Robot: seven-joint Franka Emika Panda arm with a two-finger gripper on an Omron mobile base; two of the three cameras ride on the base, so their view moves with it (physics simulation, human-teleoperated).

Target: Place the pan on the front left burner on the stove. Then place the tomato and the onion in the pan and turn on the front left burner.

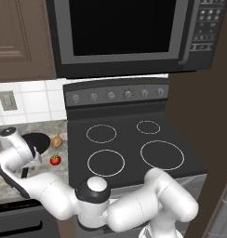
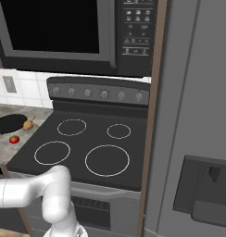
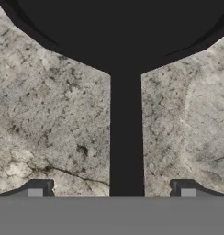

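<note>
- Pincer: jaws wide apart, straddling the long thin black handle without gripping it.
- Flat round matte black frying pan: resting on the speckled grey stone counter, left of the black glass-top stove.

A black microwave hangs above, beside brown cabinets, over a speckled granite counter.

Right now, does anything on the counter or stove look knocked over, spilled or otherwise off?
Nothing stands out. The pan lies flat on the counter, with the tomato and onion beside it, unspilled. The stove looks intact. The open tool straddles the pan's handle.
</note>
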